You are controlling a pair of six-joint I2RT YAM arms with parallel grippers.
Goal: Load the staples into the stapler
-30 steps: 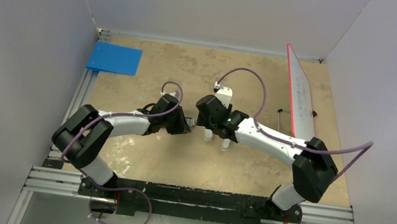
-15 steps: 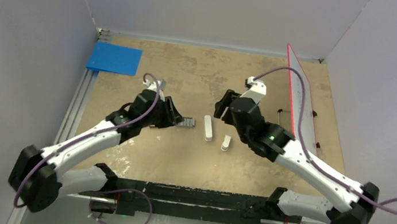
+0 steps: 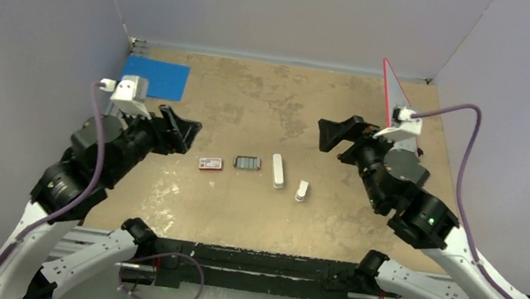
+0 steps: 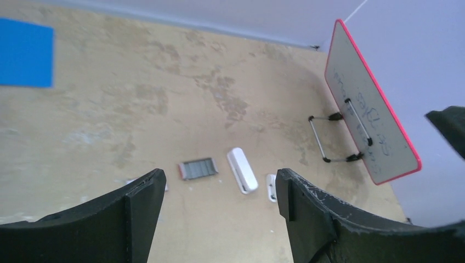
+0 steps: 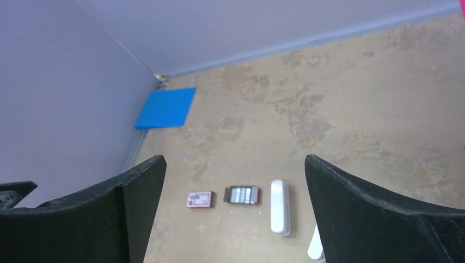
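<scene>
We log left gripper and right gripper both wide, empty, raised well apart. Between them, staples lie just left of stapler, not touching.

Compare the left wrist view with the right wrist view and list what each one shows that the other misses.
Only the left wrist view shows the whiteboard, its face and wire stand in sight. Only the right wrist view shows the red-and-white box plainly; the left view shows barely a sliver of it. Both show the staples, the stapler, the short white piece and the blue sheet.
</scene>
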